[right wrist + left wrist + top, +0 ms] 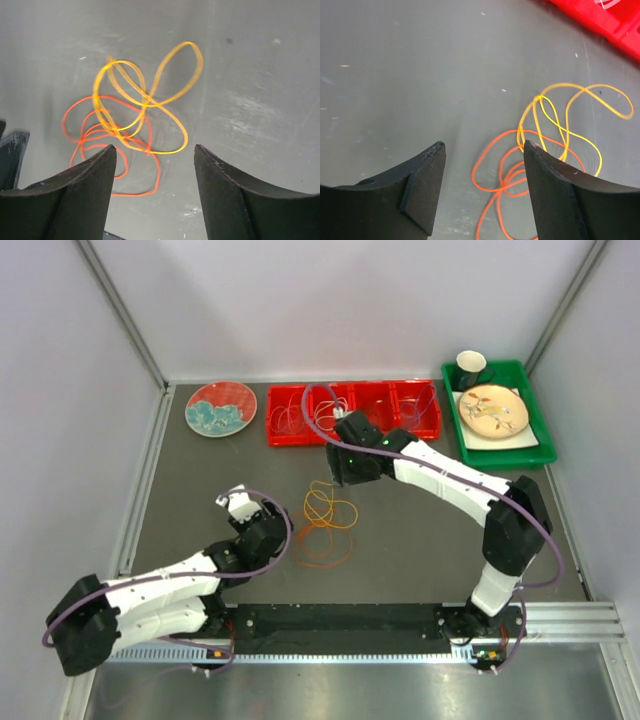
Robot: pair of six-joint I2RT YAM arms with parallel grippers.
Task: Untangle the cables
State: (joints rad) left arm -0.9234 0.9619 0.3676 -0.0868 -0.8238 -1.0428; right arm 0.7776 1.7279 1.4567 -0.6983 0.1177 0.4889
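A yellow cable [331, 508] lies in loose loops mid-table, overlapping an orange cable [322, 546] just in front of it. My left gripper [280, 532] is open and empty, low, just left of the orange loops; in its wrist view [484, 150] the orange cable [472, 174] lies between the fingers and the yellow one [535, 102] beyond. My right gripper [341, 478] is open and empty, behind the pile; in its wrist view [154, 150] it hangs over the yellow [96, 95] and orange [157, 175] cables. More thin cables [287, 417] lie in the red tray [352, 437].
The red tray's edge shows in the left wrist view [600, 20]. A teal and red plate [221, 408] sits back left. A green tray [545, 445] at back right holds a plate [492, 410] and a cup [471, 365]. Walls enclose three sides.
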